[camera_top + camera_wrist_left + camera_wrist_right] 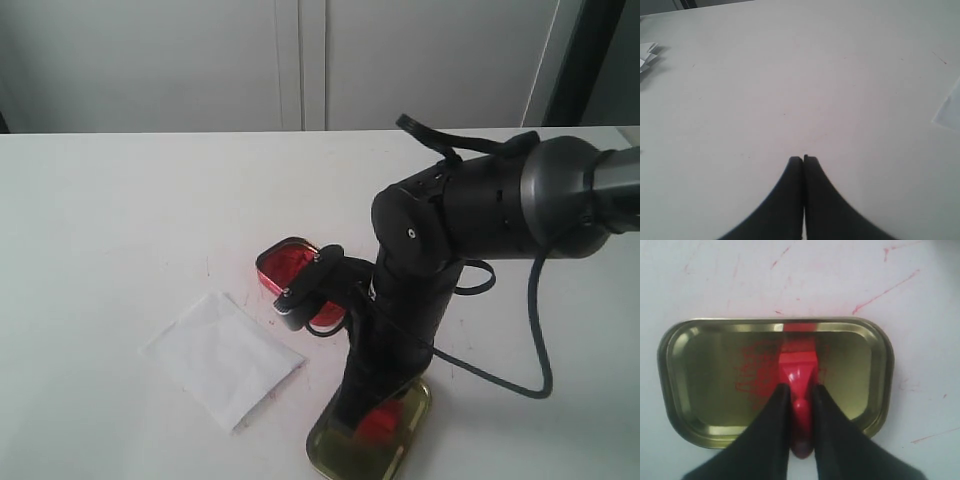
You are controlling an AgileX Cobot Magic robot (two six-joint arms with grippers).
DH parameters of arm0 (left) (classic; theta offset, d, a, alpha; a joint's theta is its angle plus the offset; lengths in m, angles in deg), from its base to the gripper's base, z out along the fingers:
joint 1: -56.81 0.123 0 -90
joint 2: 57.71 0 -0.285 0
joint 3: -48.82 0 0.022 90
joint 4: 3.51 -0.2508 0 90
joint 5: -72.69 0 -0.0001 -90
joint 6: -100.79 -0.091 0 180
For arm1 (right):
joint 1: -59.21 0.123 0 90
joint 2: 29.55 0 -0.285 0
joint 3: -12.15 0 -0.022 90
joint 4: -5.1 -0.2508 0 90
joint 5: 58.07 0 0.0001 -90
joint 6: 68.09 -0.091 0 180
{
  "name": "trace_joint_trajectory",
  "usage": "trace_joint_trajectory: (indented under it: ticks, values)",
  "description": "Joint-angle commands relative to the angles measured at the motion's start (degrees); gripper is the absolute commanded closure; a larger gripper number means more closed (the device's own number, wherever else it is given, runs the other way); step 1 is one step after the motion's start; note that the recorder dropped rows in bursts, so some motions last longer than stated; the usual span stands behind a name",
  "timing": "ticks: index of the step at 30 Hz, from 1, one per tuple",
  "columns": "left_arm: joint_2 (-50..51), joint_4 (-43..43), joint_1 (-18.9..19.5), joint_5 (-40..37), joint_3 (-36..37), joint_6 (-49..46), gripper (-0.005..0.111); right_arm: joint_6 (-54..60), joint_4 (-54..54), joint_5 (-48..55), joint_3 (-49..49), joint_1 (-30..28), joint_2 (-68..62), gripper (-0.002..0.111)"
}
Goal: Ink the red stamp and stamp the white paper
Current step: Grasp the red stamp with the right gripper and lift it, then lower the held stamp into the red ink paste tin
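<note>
In the right wrist view my right gripper [799, 390] is shut on the red stamp [798, 372], gripping its narrow handle, with the block end over the gold tin lid [880, 365] and its red smear. The exterior view shows the stamp [378, 425] low over the lid [415, 415] near the front edge, mostly hidden by the right arm. The white paper [222, 355] lies creased to the left of the lid. The red tin of ink paste [283, 262] sits behind the arm. My left gripper [803, 159] is shut and empty over bare table, outside the exterior view.
The right arm's cable [540, 340] loops over the table on the right. Red ink streaks [885, 290] mark the table beyond the lid. Crumpled white paper [647, 55] and one corner of the white sheet [949, 112] show in the left wrist view.
</note>
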Motion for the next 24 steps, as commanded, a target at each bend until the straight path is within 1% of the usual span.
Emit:
trace_joint_trajectory:
  ticks: [1,5,8,12,19,24]
  values:
    - [0.0,0.2,-0.2,-0.1,0.2,0.2,0.107,0.2,0.6,0.8,1.0,0.0,2.6,0.108]
    - [0.0,0.2,-0.2,-0.1,0.2,0.2,0.107,-2.4,0.6,2.1,3.5,0.0,4.3,0.108]
    - [0.0,0.2,-0.2,-0.1,0.2,0.2,0.107,-3.6,0.6,4.7,7.4,0.0,4.5,0.108]
    - [0.0,0.2,-0.2,-0.1,0.2,0.2,0.107,-4.9,0.8,5.1,12.1,-0.2,4.0,0.108]
    - [0.0,0.2,-0.2,-0.1,0.2,0.2,0.107,-5.9,1.0,7.0,20.6,-0.3,-1.2,0.108]
    - [0.0,0.2,-0.2,-0.1,0.2,0.2,0.107,-7.5,1.0,8.5,27.1,-2.4,-6.7,0.108]
